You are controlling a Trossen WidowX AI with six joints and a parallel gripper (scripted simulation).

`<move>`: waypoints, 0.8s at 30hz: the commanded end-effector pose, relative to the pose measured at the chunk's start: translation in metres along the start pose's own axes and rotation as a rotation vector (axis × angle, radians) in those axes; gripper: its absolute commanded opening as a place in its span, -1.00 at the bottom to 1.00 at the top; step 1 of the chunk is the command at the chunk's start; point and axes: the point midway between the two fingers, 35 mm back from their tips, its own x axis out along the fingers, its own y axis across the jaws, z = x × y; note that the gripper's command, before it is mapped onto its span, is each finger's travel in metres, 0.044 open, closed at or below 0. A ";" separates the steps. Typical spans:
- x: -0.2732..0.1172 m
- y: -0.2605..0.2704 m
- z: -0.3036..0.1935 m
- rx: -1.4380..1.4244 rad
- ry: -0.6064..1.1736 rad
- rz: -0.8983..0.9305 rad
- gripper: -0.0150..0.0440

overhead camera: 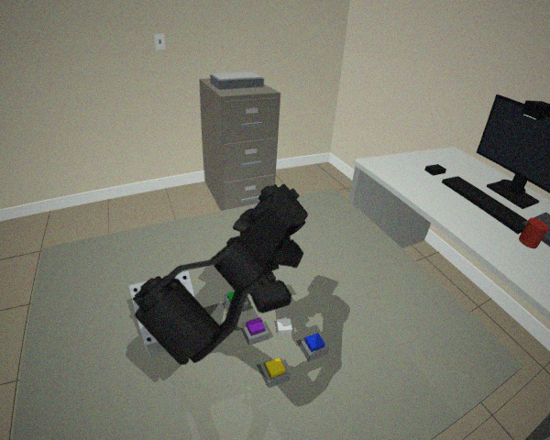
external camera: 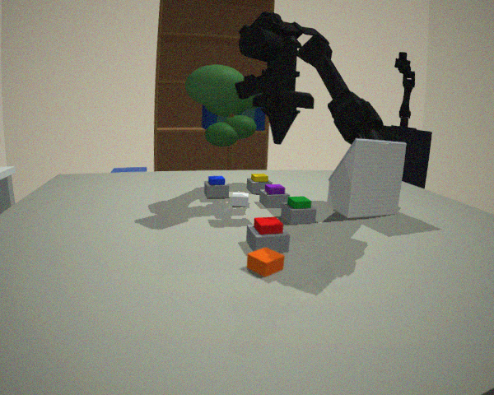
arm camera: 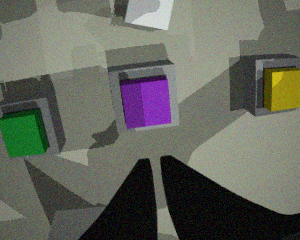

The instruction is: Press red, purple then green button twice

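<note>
The red button (external camera: pixel 267 225) sits on its grey base at the front of the button group in the exterior view. The purple button (overhead camera: pixel 255 325) (external camera: pixel 275 188) (arm camera: pixel 147 102) stands raised on its base. The green button (overhead camera: pixel 231 296) (external camera: pixel 299 202) (arm camera: pixel 24 133) also stands raised, partly hidden behind the arm in the top view. My gripper (external camera: pixel 277 141) (arm camera: pixel 156 167) is shut and empty, its fingertips high above the buttons and touching nothing. In the wrist view the tips show just below the purple button, with the green button to their left.
A yellow button (overhead camera: pixel 275 367) (external camera: pixel 259 177) (arm camera: pixel 284 89) and a blue button (overhead camera: pixel 314 342) (external camera: pixel 216 180) stand beyond the purple one in the exterior view. A white block (overhead camera: pixel 283 325) (external camera: pixel 240 199) (arm camera: pixel 150 13) lies near the purple button. An orange block (external camera: pixel 265 262) lies in front of the red button.
</note>
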 end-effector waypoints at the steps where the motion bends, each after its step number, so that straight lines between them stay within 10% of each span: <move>1: -0.003 0.031 -0.001 -0.005 0.006 0.008 -0.42; 24: 0.064 0.094 -0.014 -0.002 0.006 0.002 -0.42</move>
